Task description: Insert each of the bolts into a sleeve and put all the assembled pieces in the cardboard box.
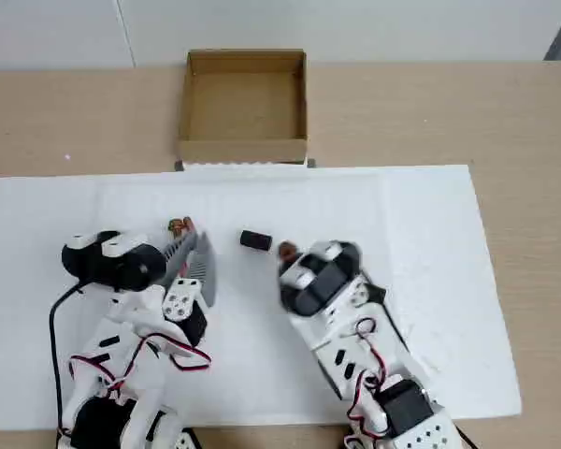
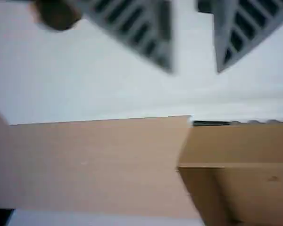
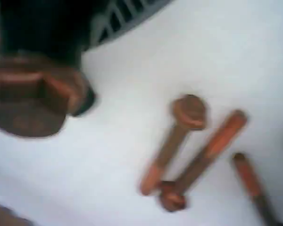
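The right hand (image 1: 288, 253) pinches a bolt (image 3: 33, 94) just beside the black sleeve (image 1: 254, 240) on the white sheet (image 1: 430, 243), already in another sleeve and probably bound for the box, while the left hand (image 2: 193, 52) hangs spread near the loose bolts (image 1: 179, 225), ready to help; the cardboard box (image 1: 243, 150) waits beyond.

Parts on the table, counted

One cardboard box (image 1: 246, 105). Two black sleeves (image 1: 255, 240), one just beside the right fingers (image 3: 125, 14), one around the held bolt. Four bolts: one held bolt (image 3: 30, 94) in those fingers, three loose bolts (image 3: 177, 141) lying together farther off
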Tool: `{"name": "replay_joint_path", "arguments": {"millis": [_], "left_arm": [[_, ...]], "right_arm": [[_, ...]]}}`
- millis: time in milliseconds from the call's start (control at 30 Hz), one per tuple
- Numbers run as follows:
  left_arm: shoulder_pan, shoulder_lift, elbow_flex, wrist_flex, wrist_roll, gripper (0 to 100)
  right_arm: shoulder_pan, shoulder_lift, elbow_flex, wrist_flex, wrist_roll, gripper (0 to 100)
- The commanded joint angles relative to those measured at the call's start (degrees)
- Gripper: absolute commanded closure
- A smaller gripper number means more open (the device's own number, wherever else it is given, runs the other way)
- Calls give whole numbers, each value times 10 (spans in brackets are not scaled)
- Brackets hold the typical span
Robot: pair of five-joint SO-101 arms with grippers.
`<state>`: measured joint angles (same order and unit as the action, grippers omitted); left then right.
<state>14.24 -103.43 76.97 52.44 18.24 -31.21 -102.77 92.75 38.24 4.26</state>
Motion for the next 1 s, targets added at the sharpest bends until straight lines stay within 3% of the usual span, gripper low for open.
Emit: {"name": "replay_joint_path", "arguments": {"millis": [0,200,400,500,767,967], "left_arm": [[-39,-4,-17,27,-44,994],[-110,-5,52,81,-95,993],[-141,-5,127,81,-123,993],[-142,-6,146,78,-155,993],[-142,-6,164,80,-158,993],[-142,-6,164,80,-158,993]], "right_arm": [[54,0,-33,31,-40,996],[105,0,-62,119,-116,996],[105,37,-146,152,-126,996],[105,137,-220,145,-127,996],[105,494,-476,69,-123,995],[116,722,-651,-9,-25,995]]}}
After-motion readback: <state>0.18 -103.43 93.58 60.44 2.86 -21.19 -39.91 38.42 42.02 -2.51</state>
